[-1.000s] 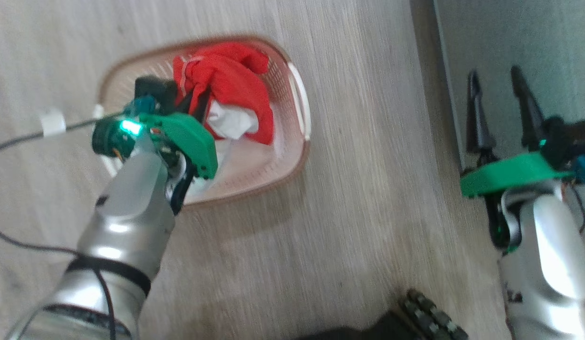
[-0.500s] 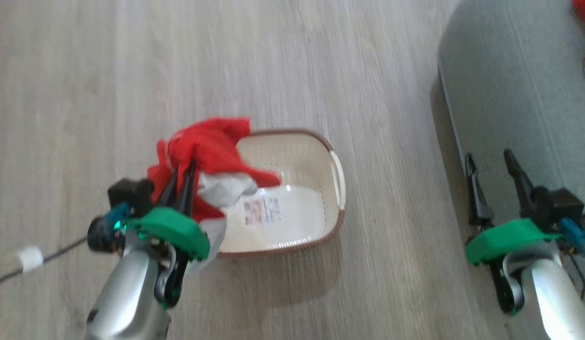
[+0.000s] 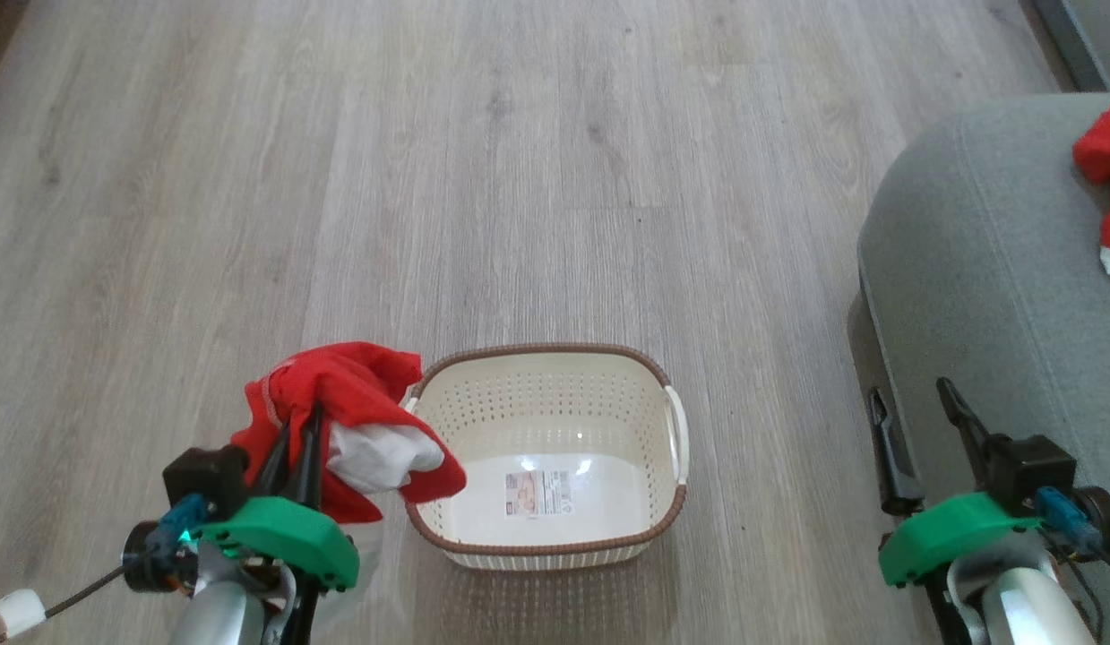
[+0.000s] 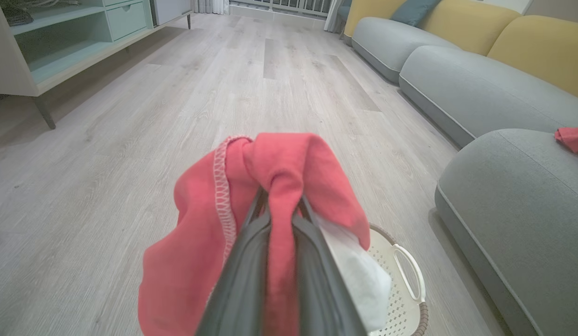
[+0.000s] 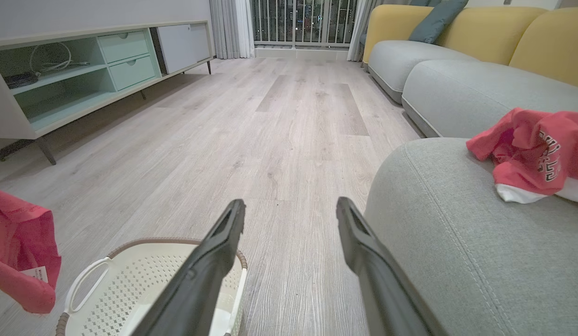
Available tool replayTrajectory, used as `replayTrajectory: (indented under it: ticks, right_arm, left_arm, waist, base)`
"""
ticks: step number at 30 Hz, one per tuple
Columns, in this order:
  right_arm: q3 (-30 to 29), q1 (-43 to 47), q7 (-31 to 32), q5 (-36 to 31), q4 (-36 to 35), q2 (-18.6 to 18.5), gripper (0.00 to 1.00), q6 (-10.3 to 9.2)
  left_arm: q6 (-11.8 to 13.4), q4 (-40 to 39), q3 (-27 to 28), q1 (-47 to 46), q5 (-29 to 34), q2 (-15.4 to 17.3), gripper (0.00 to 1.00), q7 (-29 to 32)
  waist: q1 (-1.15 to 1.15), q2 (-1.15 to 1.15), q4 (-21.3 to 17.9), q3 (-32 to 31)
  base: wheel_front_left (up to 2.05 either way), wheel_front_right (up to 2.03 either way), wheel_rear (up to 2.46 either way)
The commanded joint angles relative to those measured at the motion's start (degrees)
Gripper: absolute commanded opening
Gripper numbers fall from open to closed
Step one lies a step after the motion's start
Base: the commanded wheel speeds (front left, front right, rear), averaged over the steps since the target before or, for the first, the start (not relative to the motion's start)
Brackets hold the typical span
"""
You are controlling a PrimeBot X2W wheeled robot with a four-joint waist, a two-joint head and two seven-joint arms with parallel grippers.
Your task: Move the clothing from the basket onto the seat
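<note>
The left jaws are clamped on a bunched fold of a red garment [image 3: 357, 403], which hangs over the wooden floor [image 3: 519, 179] just left of the basket [image 3: 666, 394]. In the head view its lower folds overlap the basket's near-left rim. The basket looks emptied, with the label on its base bare. The right jaws stand apart and hold nothing, close to the near-left corner of the grey seat [image 3: 967, 269], where another red garment [image 3: 1105, 161] lies at the far right.

The carry to the right looks like the risky part. The grip takes only a narrow fold, so a quick swing could pull the cloth free and drop it on the floor. The trailing hem could snag the basket's rim or handle and drag or tip it. The right arm stands in the path and could catch the cloth. Letting go too near the seat's rounded edge would probably let the garment slide off.
</note>
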Motion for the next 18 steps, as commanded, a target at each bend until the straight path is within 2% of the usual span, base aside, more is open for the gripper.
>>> replayTrajectory:
  ticks: [1,18]
  right_arm:
    - [1.8,-0.4,-0.4,-0.5,-1.3,-1.2,1.0,-0.02]
    - [4.4,-0.1,-0.4,0.4,-0.6,-1.7,1.0,-0.02]
  left_arm:
    - [-0.4,-2.4,2.6,-1.7,0.7,0.8,0.0,-0.8]
    - [-1.5,-2.5,3.8,-1.5,2.0,-0.7,0.0,-0.8]
  waist:
    - [0.01,-0.01,0.4,-0.8]
    - [0.01,-0.01,0.2,-1.2]
  base:
    - [0.0,0.0,0.0]
    - [0.0,0.0,0.0]
